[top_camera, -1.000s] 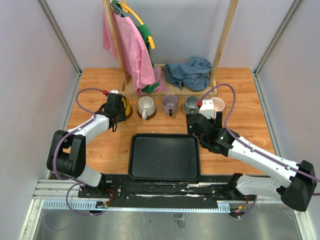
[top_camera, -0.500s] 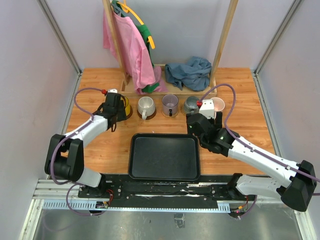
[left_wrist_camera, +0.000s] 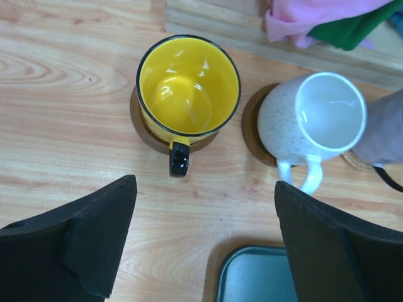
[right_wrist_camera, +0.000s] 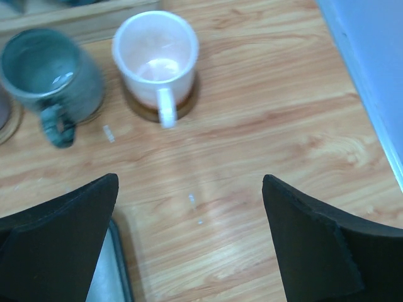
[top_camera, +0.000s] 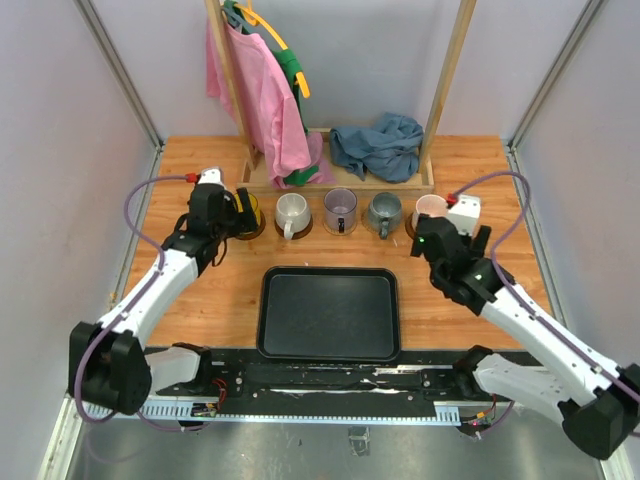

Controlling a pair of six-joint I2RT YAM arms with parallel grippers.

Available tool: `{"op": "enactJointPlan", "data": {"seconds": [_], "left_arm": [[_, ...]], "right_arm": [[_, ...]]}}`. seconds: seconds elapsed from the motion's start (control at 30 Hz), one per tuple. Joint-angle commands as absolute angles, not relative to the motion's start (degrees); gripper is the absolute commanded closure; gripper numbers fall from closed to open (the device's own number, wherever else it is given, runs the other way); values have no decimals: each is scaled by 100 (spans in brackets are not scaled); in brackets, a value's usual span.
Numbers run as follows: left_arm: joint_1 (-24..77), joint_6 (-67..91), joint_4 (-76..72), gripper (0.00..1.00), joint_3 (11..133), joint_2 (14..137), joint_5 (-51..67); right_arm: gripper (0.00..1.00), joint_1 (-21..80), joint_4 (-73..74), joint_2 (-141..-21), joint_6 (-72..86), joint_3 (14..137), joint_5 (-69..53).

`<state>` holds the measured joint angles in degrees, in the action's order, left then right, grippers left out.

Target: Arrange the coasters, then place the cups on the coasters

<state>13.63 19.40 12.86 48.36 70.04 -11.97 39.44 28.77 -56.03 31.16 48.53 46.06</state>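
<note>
Five cups stand in one row running left to right across the far half of the wooden table [top_camera: 180,300], just near of a wooden rack [top_camera: 340,180] draped with cloths, each cup upright with its handle pointing near. From left to right they are as follows. The yellow cup [left_wrist_camera: 187,88] has a glossy interior, a black rim and a black handle, and sits centred on a dark brown coaster [left_wrist_camera: 141,133]. The cream-white cup [left_wrist_camera: 315,119], speckled, sits on a second dark brown coaster [left_wrist_camera: 249,129]. The pale purple cup [top_camera: 340,208] sits on a tan coaster [left_wrist_camera: 356,163], of which only an edge shows. The grey cup [right_wrist_camera: 47,69] has a mottled glaze; its coaster is mostly hidden. The pink cup [right_wrist_camera: 157,53] sits on a third dark brown coaster [right_wrist_camera: 143,112]. A black tray [top_camera: 328,312] lies near of the row, apart from it. The left gripper [left_wrist_camera: 204,189] hovers near of the yellow cup, fingers spread wide and holding nothing. The right gripper [right_wrist_camera: 190,182] hovers near of the pink cup, fingers likewise spread wide and holding nothing.
</note>
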Motion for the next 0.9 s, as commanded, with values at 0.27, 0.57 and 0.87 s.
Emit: {"op": "enactJointPlan", "data": {"seconds": [0.27,0.57,0.87], "left_arm": [[1327,2620,1471,0,4140,5197,-1170],[1327,2825,2445,0,4040,4314,-1037],[1327,3612,3066,0,3906,3600,-1800]], "right_arm": [[2,2944,3856,-3395,3757,4276,5599],[2,2940,4476,-2966,3977,4461,5818],[2,2943,4693,-3373,4137,4541,5616]]}}
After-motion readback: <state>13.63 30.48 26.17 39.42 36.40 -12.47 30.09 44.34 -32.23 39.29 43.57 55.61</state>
